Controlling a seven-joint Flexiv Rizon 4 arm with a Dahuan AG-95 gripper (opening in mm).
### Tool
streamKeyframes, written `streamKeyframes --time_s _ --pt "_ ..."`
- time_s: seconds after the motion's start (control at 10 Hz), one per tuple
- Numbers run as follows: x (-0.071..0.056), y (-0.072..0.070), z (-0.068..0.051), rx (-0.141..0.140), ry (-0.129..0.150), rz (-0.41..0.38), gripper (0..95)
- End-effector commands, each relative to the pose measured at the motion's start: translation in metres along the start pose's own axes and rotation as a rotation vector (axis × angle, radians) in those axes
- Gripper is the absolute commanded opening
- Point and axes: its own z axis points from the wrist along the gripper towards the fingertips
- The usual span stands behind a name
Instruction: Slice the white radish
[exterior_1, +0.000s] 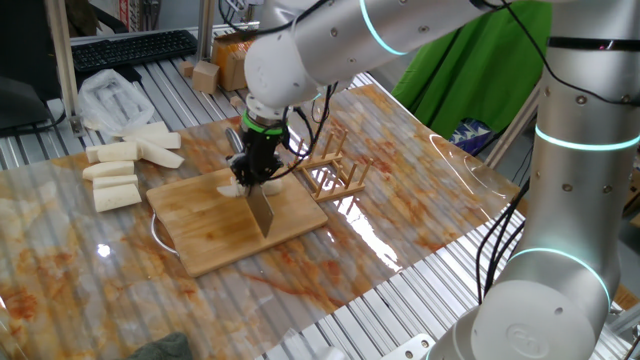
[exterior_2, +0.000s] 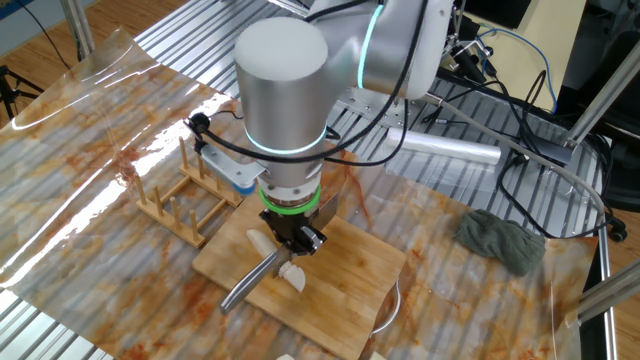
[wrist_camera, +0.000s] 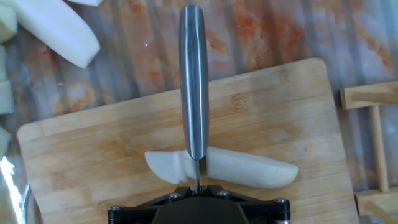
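— Steel first: what's that grey bar running down the middle of the hand view?

— A knife (wrist_camera: 194, 87), seen along its spine. The gripper (wrist_camera: 198, 190) at the bottom centre is closed tight on it, handle pointing up the frame, blade down toward the board.

— And the radish?

— The white radish (wrist_camera: 249, 168) lies on the wooden cutting board (wrist_camera: 112, 155), low in the frame, directly under the knife. Its long axis runs left to right, so the blade crosses it nearly square. The longer part sticks out to the right; a shorter stub shows on the left.

— Is the edge already in it?

— Looks like it sits on or in the radish, but I can't tell how deep. In one fixed view the gripper (exterior_1: 255, 178) stands over the board at centre-left.

— So the coming cut?

— Probably straight down, then a sideways step along that long axis toward the uncut right part.

— Any writing or labels?

— None legible. Spare radish sticks (exterior_1: 125, 170) sit off the board, at left.
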Motion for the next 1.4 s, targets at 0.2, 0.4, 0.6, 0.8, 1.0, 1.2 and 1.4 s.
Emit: streamKeyframes --time_s 0.2,0.4,0.6,0.8,1.0,1.2,1.4 --pt "0.002 0.001 -0.007 0.017 -0.001 -0.017 0.0" --pt "0.003 0.0 -0.018 0.04 0.009 -0.025 0.0" --pt "0.005 -0.001 -0.029 0.069 0.018 -0.036 0.0" --pt "0.007 -0.005 -0.041 0.072 0.035 -0.028 0.0" --pt "0.006 -0.014 -0.046 0.067 0.042 -0.035 0.0" --pt "0.005 -0.018 -0.045 0.068 0.042 -0.037 0.0" --pt "0.005 -0.018 -0.045 0.068 0.042 -0.036 0.0"
